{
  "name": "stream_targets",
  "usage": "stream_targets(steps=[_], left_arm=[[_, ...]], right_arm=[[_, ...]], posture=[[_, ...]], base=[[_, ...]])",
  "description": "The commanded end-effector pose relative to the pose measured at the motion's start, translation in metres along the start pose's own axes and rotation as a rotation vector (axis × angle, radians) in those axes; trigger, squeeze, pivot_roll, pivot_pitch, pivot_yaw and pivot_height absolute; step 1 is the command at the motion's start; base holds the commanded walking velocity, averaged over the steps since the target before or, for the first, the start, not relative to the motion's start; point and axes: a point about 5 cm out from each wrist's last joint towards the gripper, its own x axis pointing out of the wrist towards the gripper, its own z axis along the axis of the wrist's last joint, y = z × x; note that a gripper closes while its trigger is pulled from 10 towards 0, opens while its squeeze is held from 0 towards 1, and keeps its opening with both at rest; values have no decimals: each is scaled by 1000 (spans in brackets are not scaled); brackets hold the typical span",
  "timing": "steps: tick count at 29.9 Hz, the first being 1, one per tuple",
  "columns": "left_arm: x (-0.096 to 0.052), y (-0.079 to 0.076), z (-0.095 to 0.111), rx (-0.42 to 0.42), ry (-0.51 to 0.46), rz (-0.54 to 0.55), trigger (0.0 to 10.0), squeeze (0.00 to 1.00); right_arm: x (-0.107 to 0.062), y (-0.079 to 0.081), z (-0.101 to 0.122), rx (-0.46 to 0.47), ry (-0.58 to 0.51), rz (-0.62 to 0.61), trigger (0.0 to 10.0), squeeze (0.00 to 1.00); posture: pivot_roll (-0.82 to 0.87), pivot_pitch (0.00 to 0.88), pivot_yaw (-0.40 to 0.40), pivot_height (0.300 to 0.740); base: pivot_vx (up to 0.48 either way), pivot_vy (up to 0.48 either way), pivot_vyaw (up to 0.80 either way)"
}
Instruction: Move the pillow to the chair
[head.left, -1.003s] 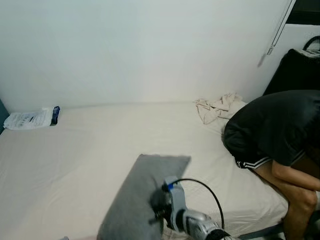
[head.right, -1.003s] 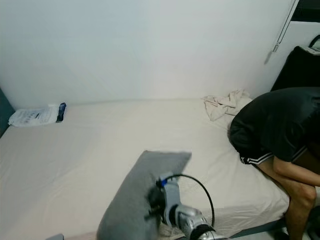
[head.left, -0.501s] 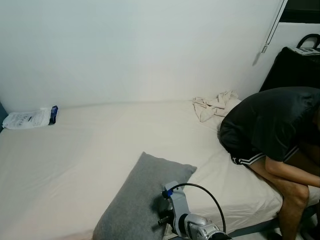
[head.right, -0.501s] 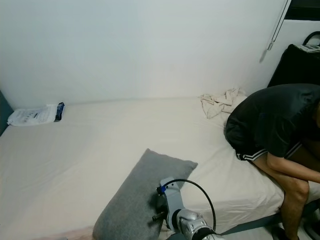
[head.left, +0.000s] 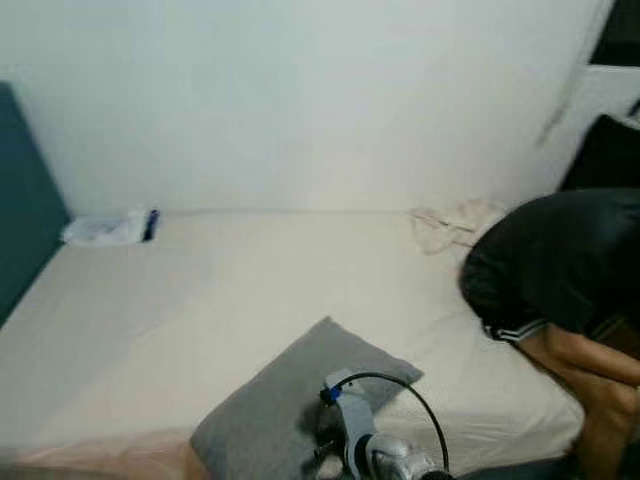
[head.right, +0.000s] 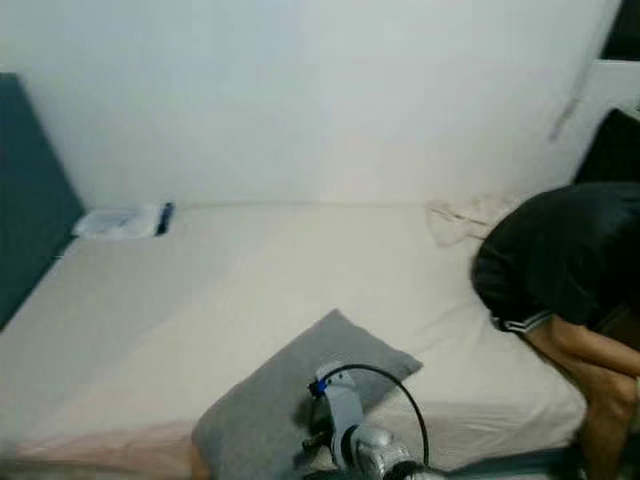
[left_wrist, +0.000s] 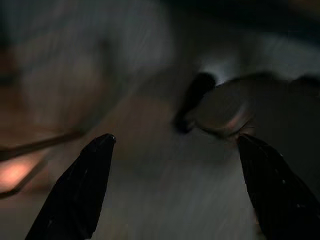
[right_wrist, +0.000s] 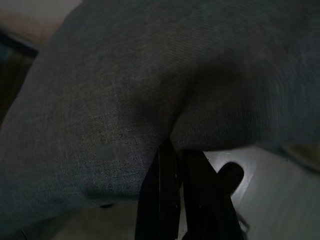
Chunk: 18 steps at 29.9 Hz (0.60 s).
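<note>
The right gripper (right_wrist: 175, 165) has its fingers pinched onto the edge of the grey pillow (head.left: 275, 420), which hangs at the near edge of the bed (head.left: 230, 290). The left gripper (left_wrist: 175, 185) hangs with fingers spread wide. A person (head.left: 560, 270) sits on the bed's right side.

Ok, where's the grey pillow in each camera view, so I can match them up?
Left eye view: the pillow hangs at bottom centre, in front of the bed's near edge.
Right eye view: bottom centre too.
Right wrist view: grey fabric across the upper picture, pinched by the right gripper.
Left wrist view: dark and blurred; I can't make out the pillow.
Shared landmark: the right gripper's looped black cable beside the pillow.
</note>
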Motion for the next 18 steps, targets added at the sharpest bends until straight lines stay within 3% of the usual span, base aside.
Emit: stream_targets(steps=[1, 18], left_arm=[[1, 0, 9, 16, -26, -3, 10000, 0], [1, 1, 5, 6, -21, -2, 10000, 0]], right_arm=[[0, 0, -6, 15, 20, -1, 10000, 0], [0, 1, -4, 51, 1, -2, 10000, 0]], posture=[[82, 20, -85, 740], [89, 33, -86, 740]], base=[[-371, 0, 0], [-371, 0, -41]])
